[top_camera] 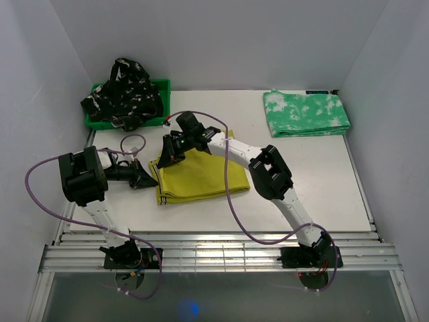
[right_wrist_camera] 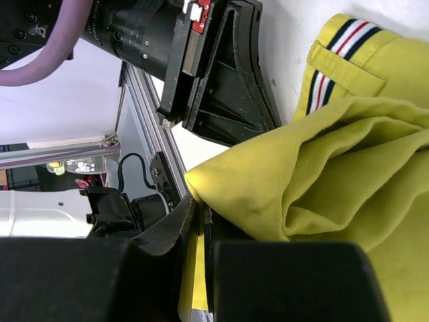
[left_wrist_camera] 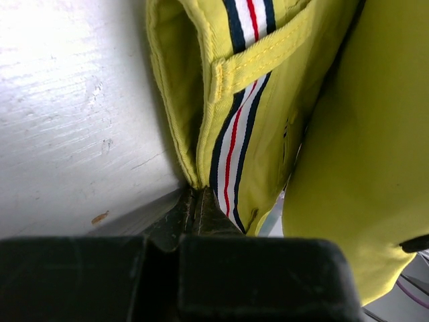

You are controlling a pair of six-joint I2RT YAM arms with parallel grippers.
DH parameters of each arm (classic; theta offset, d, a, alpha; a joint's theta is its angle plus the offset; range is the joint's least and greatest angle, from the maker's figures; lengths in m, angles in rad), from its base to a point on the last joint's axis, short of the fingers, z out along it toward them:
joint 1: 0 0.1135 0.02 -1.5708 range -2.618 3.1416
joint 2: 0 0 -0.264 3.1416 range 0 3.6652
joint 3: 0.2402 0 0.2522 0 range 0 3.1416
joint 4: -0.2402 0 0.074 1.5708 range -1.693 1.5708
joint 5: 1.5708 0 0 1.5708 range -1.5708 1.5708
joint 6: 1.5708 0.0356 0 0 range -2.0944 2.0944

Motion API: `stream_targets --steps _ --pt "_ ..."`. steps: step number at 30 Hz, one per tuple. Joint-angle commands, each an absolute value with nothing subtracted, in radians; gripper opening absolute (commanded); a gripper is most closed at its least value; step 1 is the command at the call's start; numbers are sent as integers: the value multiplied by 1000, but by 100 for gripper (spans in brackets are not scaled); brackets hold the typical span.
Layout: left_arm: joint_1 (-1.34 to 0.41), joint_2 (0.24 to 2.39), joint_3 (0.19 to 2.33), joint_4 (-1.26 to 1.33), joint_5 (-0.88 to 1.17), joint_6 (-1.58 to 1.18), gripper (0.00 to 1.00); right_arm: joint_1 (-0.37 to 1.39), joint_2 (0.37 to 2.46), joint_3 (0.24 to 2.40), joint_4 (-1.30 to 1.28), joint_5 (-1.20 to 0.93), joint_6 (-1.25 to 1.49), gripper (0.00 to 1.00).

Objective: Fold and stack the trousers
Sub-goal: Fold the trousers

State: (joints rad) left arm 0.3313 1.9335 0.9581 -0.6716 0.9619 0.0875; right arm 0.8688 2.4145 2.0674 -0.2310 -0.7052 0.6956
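The mustard-yellow trousers [top_camera: 201, 176] lie partly folded in the middle of the table. My left gripper [top_camera: 149, 176] is shut on their waistband edge [left_wrist_camera: 201, 100] at the left side, low on the table. My right gripper [top_camera: 167, 155] is shut on a yellow fold [right_wrist_camera: 268, 194] and holds it lifted over the trousers' upper left corner. The green-and-white mottled pair [top_camera: 305, 113] lies folded at the far right. The black pair with white pattern [top_camera: 124, 94] is heaped in the green bin [top_camera: 163, 87] at the far left.
The table's left edge and aluminium rail [right_wrist_camera: 144, 114] run well to the left of my left gripper. The white table [top_camera: 315, 181] stretches right of the yellow trousers. Purple cables [top_camera: 228, 194] loop over both arms.
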Motion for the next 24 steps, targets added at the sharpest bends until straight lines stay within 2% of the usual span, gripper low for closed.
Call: stream_targets --steps 1,24 --pt "316 1902 931 -632 896 104 0 899 2425 2132 -149 -721 733 8" --pt "314 1902 919 -614 904 81 0 923 2474 2155 -146 -690 762 8"
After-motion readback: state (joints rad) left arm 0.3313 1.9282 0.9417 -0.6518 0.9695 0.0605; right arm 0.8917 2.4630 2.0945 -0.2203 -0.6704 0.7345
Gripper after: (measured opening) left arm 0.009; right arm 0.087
